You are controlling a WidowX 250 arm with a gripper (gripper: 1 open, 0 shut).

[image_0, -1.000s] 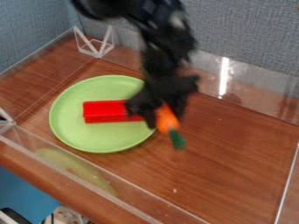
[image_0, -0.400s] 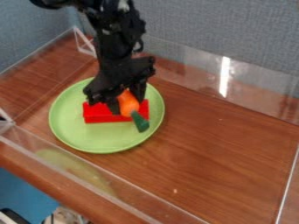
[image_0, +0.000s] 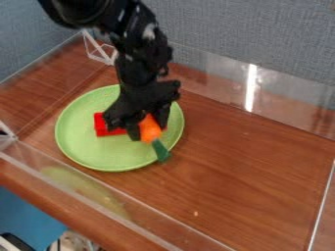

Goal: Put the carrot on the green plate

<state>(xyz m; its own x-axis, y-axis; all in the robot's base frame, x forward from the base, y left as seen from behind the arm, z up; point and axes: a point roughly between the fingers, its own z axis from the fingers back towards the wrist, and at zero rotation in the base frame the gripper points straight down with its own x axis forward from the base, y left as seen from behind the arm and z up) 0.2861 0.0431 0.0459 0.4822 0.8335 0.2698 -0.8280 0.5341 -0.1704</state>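
Note:
The carrot (image_0: 153, 130) is a small orange toy with a dark green stub (image_0: 163, 151) pointing down toward the front. My black gripper (image_0: 144, 118) is shut on its orange end and holds it low over the right part of the green plate (image_0: 85, 137), with the stub at the plate's rim. Whether the carrot touches the plate I cannot tell. A red rectangular block (image_0: 112, 123) lies on the plate just left of the gripper, partly hidden by it.
Clear acrylic walls (image_0: 275, 93) enclose the brown wooden table (image_0: 249, 167) on all sides. A clear corner brace of the walls sits at the back left behind the arm. Bare wood lies to the right of the plate.
The gripper has carried the carrot left from beyond the plate's right edge to over the plate beside the red block, and has come lower.

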